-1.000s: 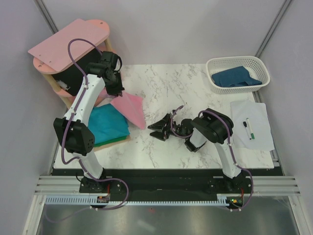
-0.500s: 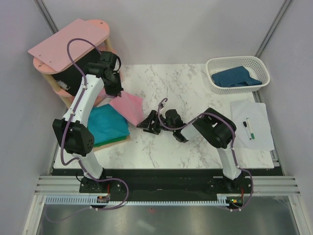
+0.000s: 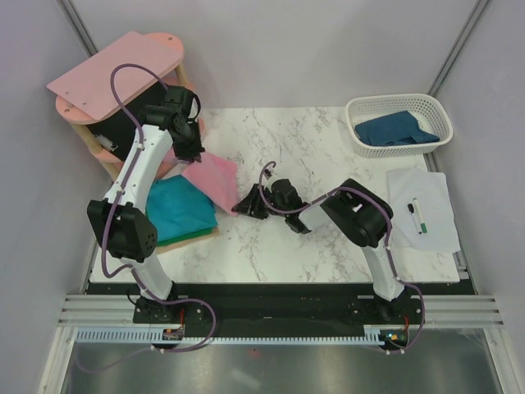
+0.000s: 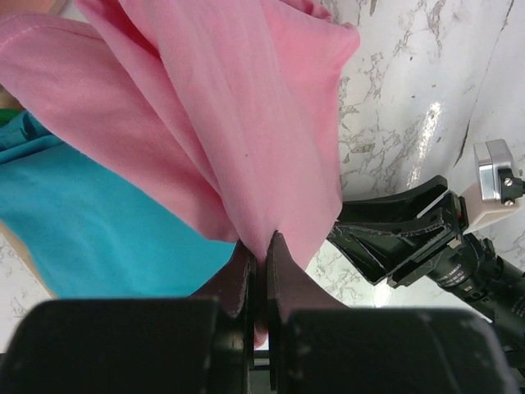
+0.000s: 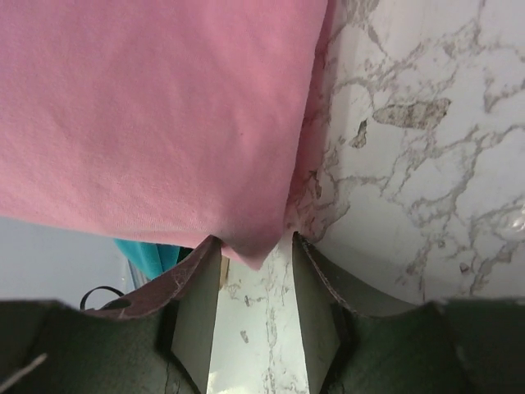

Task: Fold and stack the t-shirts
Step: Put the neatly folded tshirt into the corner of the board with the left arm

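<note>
My left gripper point(image 3: 191, 153) is shut on a corner of the light pink t-shirt point(image 3: 216, 180) and holds it off the table; the pinch shows in the left wrist view point(image 4: 261, 248). The shirt point(image 4: 238, 115) hangs down toward the teal t-shirt point(image 3: 179, 207), which lies folded at the table's left. My right gripper point(image 3: 246, 203) is open at the pink shirt's lower corner; in the right wrist view that corner point(image 5: 250, 246) sits between my spread fingers point(image 5: 197, 279). The dark blue t-shirt point(image 3: 394, 130) lies in the white basket point(image 3: 399, 103).
The pink wooden shelf unit point(image 3: 115, 78) stands at the back left, close to my left arm. A white sheet point(image 3: 420, 209) with a pen point(image 3: 417, 216) lies at the right. The teal shirt rests on other folded shirts.
My right gripper has moved left across the table to the pink shirt's lower corner. The left gripper keeps its hold and has shifted slightly.
</note>
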